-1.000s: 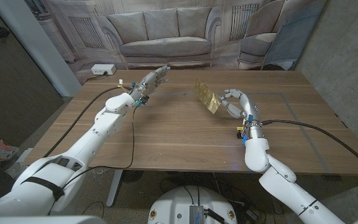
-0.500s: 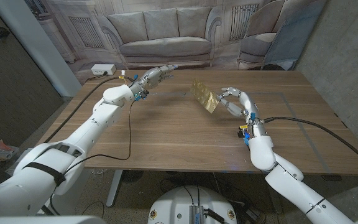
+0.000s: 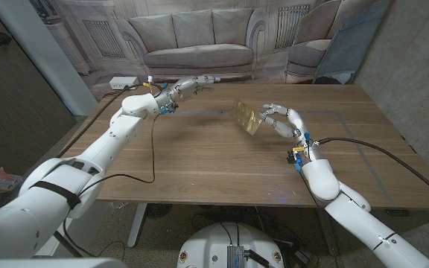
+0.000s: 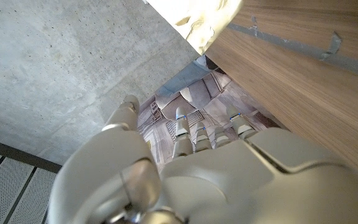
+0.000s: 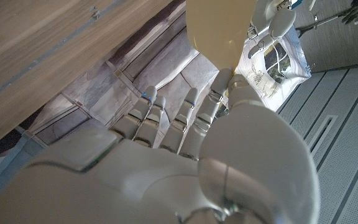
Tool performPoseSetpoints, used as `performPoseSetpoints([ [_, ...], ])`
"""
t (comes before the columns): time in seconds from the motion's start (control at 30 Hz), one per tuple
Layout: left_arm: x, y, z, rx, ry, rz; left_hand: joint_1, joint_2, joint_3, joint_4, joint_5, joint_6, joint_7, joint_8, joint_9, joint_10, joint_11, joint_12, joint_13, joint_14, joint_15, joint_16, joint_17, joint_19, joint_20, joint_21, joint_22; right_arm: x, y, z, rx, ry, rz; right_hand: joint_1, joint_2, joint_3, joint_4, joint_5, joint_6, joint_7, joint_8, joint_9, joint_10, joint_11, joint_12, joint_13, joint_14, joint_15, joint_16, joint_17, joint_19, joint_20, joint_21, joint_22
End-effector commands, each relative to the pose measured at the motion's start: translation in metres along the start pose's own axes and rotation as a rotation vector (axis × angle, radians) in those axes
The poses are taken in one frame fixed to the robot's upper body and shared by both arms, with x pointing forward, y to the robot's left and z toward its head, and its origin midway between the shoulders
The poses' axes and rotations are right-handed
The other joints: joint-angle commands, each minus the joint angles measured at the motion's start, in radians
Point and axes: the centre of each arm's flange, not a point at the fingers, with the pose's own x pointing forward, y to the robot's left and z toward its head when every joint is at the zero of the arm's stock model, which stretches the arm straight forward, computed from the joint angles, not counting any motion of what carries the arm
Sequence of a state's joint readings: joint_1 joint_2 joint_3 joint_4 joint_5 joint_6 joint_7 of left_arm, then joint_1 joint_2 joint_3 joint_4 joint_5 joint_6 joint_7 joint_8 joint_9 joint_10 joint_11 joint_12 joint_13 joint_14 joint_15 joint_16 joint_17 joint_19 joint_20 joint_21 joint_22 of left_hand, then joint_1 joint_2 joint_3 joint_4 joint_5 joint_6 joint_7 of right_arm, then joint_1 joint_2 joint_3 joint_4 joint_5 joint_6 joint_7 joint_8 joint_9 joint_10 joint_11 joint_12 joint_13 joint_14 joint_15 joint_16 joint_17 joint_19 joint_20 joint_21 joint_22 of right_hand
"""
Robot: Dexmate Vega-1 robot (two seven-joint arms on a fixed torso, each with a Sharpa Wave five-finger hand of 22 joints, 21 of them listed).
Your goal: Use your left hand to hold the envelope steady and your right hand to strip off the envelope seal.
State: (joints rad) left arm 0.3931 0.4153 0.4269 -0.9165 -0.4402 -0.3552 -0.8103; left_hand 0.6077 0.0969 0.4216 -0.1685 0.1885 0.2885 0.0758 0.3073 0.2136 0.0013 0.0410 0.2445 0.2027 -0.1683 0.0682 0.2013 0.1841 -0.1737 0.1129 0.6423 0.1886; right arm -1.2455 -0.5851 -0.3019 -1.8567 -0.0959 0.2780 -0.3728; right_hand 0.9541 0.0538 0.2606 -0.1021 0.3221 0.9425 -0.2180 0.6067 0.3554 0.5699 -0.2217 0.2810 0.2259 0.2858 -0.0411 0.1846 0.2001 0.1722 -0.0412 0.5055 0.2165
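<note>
I hold the envelope (image 3: 246,116) aloft at table centre, pinched in my right hand (image 3: 280,119). My left hand (image 3: 194,85), fingers apart at 10 o'clock, must next grasp it.

Head camera looks down from above over the whole wooden surface (image 3: 199,156), while each wrist camera sits close behind its own robot hand, turned view, sharing the surface edge and gold envelope (image 3: 246,116) with head view.
</note>
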Motion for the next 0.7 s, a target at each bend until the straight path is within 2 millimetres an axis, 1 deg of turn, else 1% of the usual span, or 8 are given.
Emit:
performPoseSetpoints([
  [0.03,0.007,0.003,0.005,-0.032,-0.010,-0.122,0.031,0.011,0.024,0.002,0.014,0.013,0.025,0.008,0.005,0.003,0.011,-0.001,0.001,-0.013,0.004,-0.001,0.005,-0.155,0.005,-0.002,0.004,0.007,-0.012,-0.004,0.198,-0.063,0.074,0.003,0.010,-0.004,-0.001,0.005,0.005,-0.005,0.002,0.004,-0.005,0.003,-0.001,0.002,-0.007,-0.150,0.000,0.004,-0.008,-0.072,-0.002,0.004],
  [0.13,0.009,0.003,0.004,-0.057,-0.020,-0.127,0.039,0.017,0.030,0.002,0.020,0.016,0.032,0.008,0.005,0.003,0.013,-0.001,0.002,-0.015,0.005,-0.002,0.005,-0.155,0.005,-0.003,0.004,0.009,-0.014,-0.006,0.267,-0.080,0.084,0.002,0.011,-0.007,0.001,0.006,0.005,-0.005,0.002,0.006,-0.007,0.003,-0.001,0.003,-0.017,-0.148,-0.001,0.004,-0.010,-0.072,-0.002,0.004],
  [0.27,0.008,0.003,0.003,-0.057,-0.017,-0.115,0.043,0.017,0.033,0.003,0.023,0.015,0.042,0.006,0.006,0.001,0.019,-0.002,0.002,-0.015,0.005,-0.002,0.006,-0.154,0.004,-0.004,0.004,0.010,-0.015,-0.009,0.312,-0.094,0.085,0.002,0.012,-0.010,0.002,0.006,0.005,-0.005,0.001,0.008,-0.009,0.003,-0.002,0.003,-0.023,-0.147,-0.001,0.004,-0.013,-0.071,-0.003,0.004],
  [0.37,0.008,0.003,0.002,-0.052,-0.002,-0.119,0.043,0.013,0.032,0.007,0.024,0.002,0.049,-0.001,0.006,-0.001,0.023,-0.003,0.002,-0.016,0.008,-0.002,0.006,-0.154,0.003,-0.005,0.005,0.011,-0.017,-0.010,0.326,-0.102,0.097,0.002,0.013,-0.012,0.003,0.007,0.005,-0.005,0.001,0.009,-0.010,0.003,-0.002,0.004,-0.026,-0.147,-0.001,0.004,-0.014,-0.070,-0.003,0.004],
  [0.4,0.009,0.004,0.002,-0.059,0.000,-0.122,0.041,0.011,0.031,0.008,0.025,-0.007,0.055,-0.005,0.006,-0.003,0.024,-0.004,0.002,-0.016,0.008,-0.001,0.007,-0.154,0.003,-0.006,0.005,0.013,-0.017,-0.011,0.346,-0.104,0.109,0.002,0.013,-0.012,0.003,0.007,0.005,-0.005,0.001,0.009,-0.010,0.003,-0.002,0.004,-0.027,-0.147,-0.001,0.004,-0.014,-0.071,-0.003,0.004],
  [0.57,0.009,0.004,0.000,-0.055,0.022,-0.141,0.034,0.003,0.025,0.015,0.024,-0.029,0.060,-0.016,0.007,-0.013,0.031,-0.008,0.002,-0.020,0.011,-0.002,0.008,-0.156,0.003,-0.008,0.005,0.015,-0.018,-0.013,0.410,-0.124,0.091,0.002,0.014,-0.014,0.003,0.007,0.005,-0.005,0.001,0.011,-0.011,0.003,-0.002,0.004,-0.029,-0.147,0.000,0.005,-0.016,-0.069,-0.003,0.005],
  [0.7,0.012,0.002,-0.002,-0.066,0.037,-0.177,0.030,0.000,0.022,0.019,0.023,-0.024,0.067,-0.015,0.008,-0.016,0.036,-0.010,0.003,-0.023,0.016,-0.002,0.009,-0.159,0.003,-0.010,0.006,0.017,-0.018,-0.014,0.422,-0.132,0.088,0.001,0.015,-0.016,0.004,0.007,0.005,-0.005,0.000,0.012,-0.012,0.002,-0.002,0.005,-0.034,-0.147,0.000,0.005,-0.017,-0.069,-0.003,0.005],
])
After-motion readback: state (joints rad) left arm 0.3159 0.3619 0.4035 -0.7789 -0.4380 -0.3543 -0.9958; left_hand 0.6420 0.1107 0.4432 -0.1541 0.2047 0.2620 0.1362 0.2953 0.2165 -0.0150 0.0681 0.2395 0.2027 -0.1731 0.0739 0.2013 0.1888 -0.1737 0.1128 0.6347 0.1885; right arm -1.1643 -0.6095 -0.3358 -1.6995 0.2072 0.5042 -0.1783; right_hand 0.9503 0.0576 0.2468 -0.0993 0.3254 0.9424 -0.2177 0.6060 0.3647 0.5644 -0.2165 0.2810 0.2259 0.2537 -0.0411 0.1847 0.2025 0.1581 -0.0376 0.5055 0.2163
